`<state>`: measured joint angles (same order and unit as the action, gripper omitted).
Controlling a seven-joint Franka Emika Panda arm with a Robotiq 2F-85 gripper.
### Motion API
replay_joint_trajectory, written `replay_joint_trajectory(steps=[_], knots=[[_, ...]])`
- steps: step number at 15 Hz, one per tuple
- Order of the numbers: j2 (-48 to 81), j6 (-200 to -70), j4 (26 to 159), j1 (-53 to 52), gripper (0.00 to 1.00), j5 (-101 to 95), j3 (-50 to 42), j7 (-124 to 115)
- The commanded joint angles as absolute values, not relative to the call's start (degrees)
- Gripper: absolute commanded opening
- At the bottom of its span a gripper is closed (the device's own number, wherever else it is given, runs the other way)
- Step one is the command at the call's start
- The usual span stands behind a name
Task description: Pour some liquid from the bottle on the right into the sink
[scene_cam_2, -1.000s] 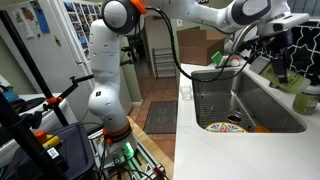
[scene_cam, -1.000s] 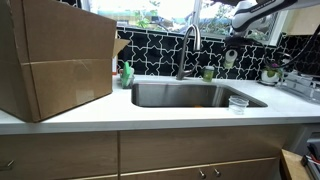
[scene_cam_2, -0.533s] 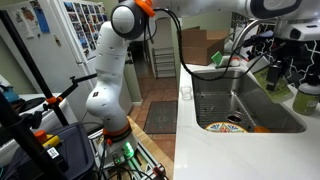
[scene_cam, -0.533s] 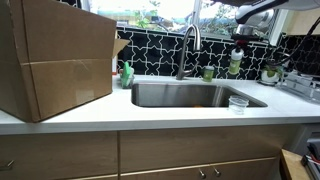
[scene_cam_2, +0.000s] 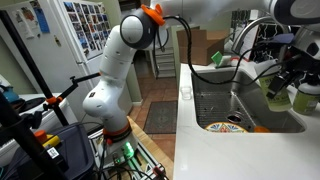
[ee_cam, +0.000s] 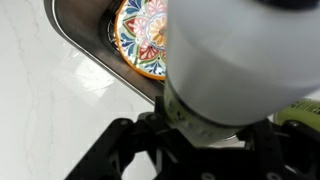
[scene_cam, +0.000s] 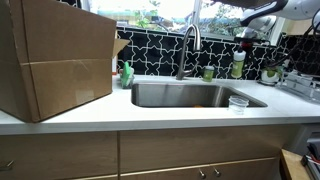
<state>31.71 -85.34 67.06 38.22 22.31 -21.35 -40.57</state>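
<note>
The bottle [scene_cam: 238, 66] with a white top and a green lower body is held tilted close to counter level behind the back right corner of the steel sink [scene_cam: 180, 95]. My gripper [scene_cam: 239, 57] comes down over it from above. In the wrist view the bottle [ee_cam: 235, 60] fills much of the right half of the frame and sits tight between my gripper's [ee_cam: 208, 128] dark fingers. My gripper is shut on it. In an exterior view the bottle [scene_cam_2: 277, 96] hangs under my gripper [scene_cam_2: 283, 86] beside the sink [scene_cam_2: 215, 100]. I cannot tell whether its base touches the counter.
A curved faucet [scene_cam: 188, 45] and a short green container [scene_cam: 208, 73] stand left of the bottle. A green soap bottle [scene_cam: 127, 74], a clear cup [scene_cam: 238, 102] and a large cardboard box [scene_cam: 55, 60] are on the counter. A colourful plate [ee_cam: 140, 38] lies in the sink.
My gripper and the bottle have moved together away from the faucet towards the sink's back right corner, and lower towards the counter.
</note>
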Motion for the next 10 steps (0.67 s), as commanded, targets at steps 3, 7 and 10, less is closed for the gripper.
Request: replay_joint_trajectory(steps=[3,7,10], knots=[[33.6,-85.9,64.5,39.7,0.38,23.2,-20.3,-43.8],[37.4,-87.8,61.9,44.8,0.38,28.1,-20.0,-50.0],[39.6,-88.9,60.8,49.2,0.38,32.8,-18.2,-53.9]])
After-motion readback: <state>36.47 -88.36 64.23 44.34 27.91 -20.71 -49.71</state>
